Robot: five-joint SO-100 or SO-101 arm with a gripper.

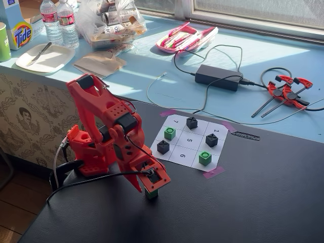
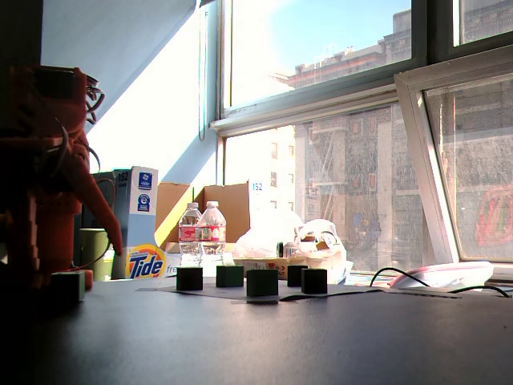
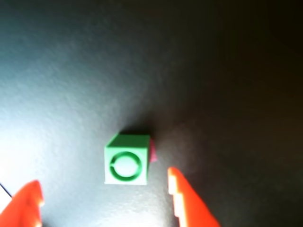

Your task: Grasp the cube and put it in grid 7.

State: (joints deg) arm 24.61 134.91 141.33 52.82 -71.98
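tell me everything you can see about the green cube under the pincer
The green cube is small, bright green and looks like plastic, with a ring-shaped groove in its top face. It sits flat on the dark table, off the paper grid, casting a short shadow. In the wrist view it lies between the red fingers of the open pincer, nearer the right one, and nothing grips it. A small pink bit shows at its right edge; what it is is unclear.

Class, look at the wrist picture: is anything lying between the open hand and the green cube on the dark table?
Nothing visible. The green cube sits on bare table just ahead of the open hand, in line with the gap between its fingers.
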